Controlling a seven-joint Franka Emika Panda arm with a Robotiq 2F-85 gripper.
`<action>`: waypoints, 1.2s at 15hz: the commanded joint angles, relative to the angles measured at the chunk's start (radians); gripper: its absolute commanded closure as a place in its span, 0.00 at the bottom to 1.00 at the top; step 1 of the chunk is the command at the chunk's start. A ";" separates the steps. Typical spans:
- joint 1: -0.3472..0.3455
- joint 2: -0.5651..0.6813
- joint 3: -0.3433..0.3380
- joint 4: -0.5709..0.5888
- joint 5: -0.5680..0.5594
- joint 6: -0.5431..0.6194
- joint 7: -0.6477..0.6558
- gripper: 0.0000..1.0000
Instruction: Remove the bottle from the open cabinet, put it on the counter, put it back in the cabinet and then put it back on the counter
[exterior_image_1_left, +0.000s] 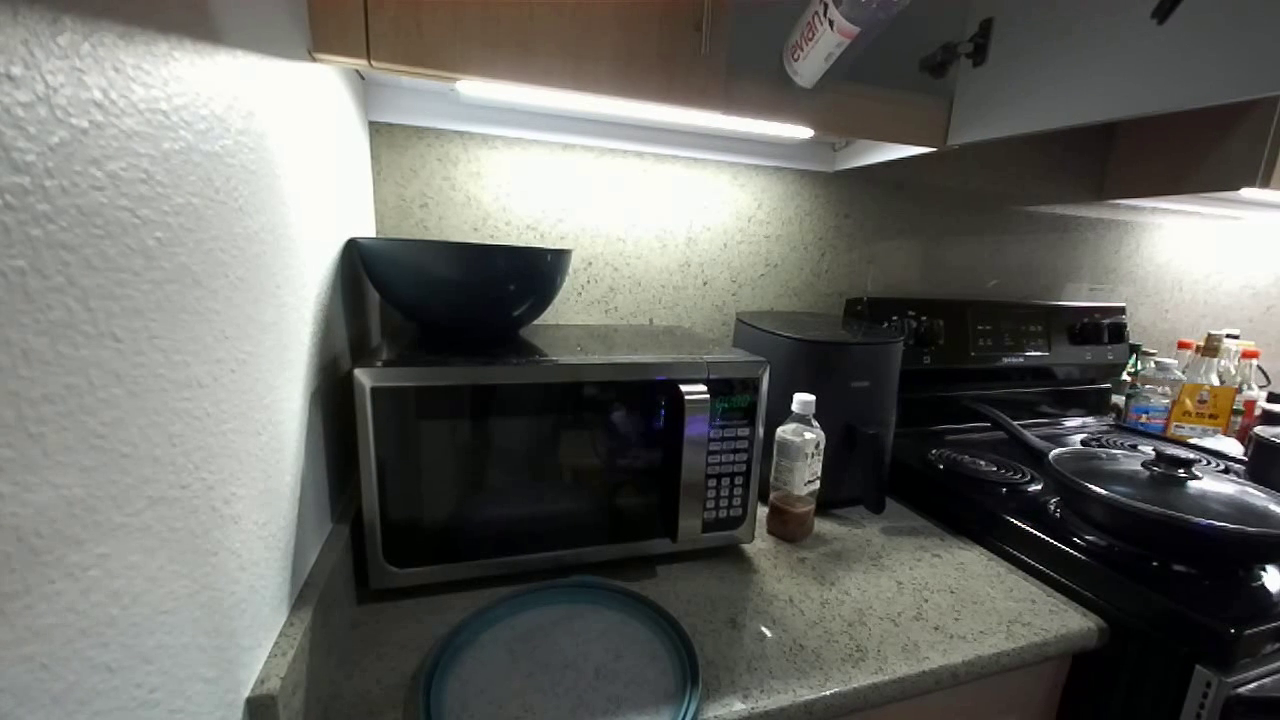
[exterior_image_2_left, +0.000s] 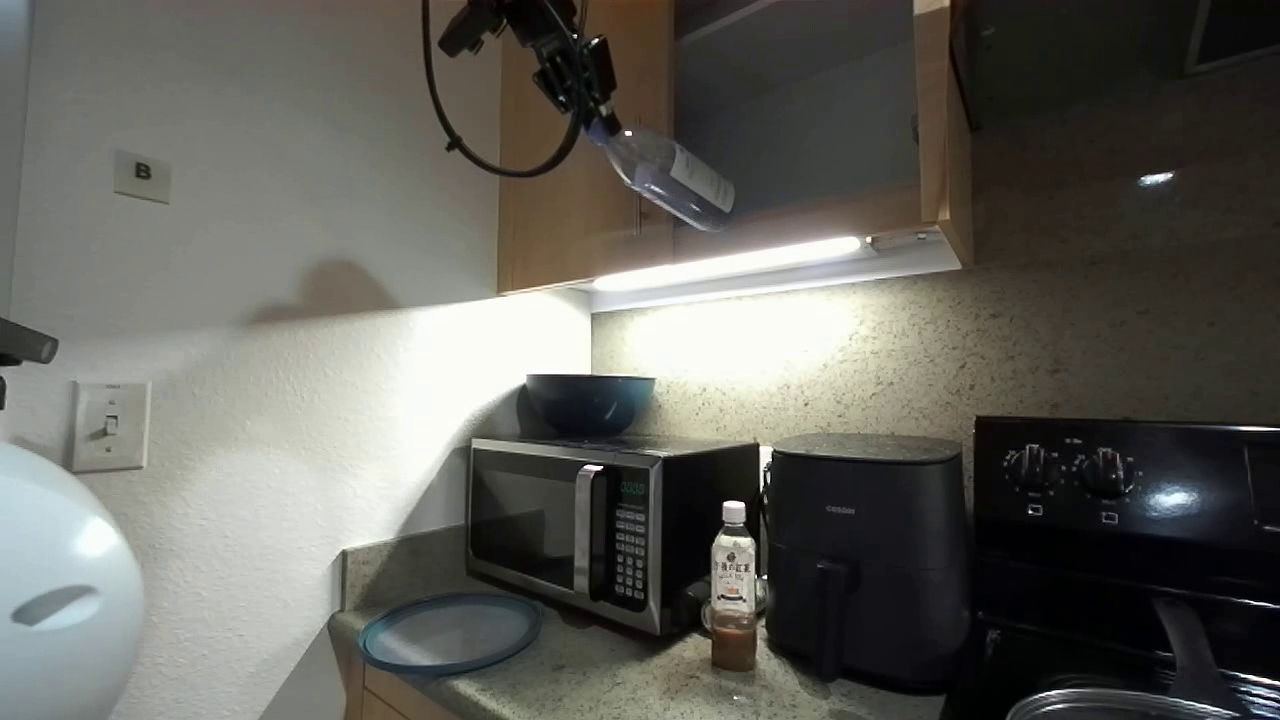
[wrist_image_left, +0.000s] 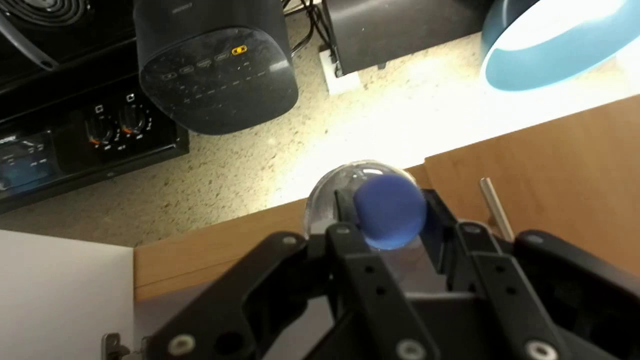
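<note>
- The bottle (exterior_image_2_left: 672, 178) is in mid-air at the upper middle of the frame in an exterior view, tilted, cap end to the upper left, base to the lower right. It overlaps the open side of the cabinet (exterior_image_2_left: 575, 225); whether the base reaches inside I cannot tell.
- The claw (exterior_image_2_left: 604, 124) is pinching it by the top. In the wrist view, right of centre, the fingers (wrist_image_left: 440, 225) flank the blue cap (wrist_image_left: 390, 212); whether they also bear on the neck is hidden.
- The body is clear plastic with a label (exterior_image_1_left: 826, 48) reading "evian". I judge the wall thin and likely to give under a squeeze, and the cap much stiffer.
- How full it is cannot be made out. If it holds much water, the weight sits well below the pinch and may swing or turn the bottle, since a round, smooth cap offers little purchase.
- A knock on the cabinet edge would probably dent it rather than break it.
- Cap or neck seems the right place to hold: firm, narrow, and leaving the base free. A body hold would need a gentler squeeze.
- Before release on the bench (exterior_image_1_left: 900, 600), lower middle of the frame, it should come upright; a tilted base would likely topple, perhaps into the short bottle (exterior_image_1_left: 796, 470).
</note>
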 joint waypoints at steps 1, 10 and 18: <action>0.030 -0.028 -0.001 -0.011 0.077 -0.049 -0.069 0.86; 0.082 0.065 -0.106 0.011 0.433 -0.264 -0.212 0.86; 0.041 0.082 -0.093 0.007 0.439 -0.343 -0.195 0.65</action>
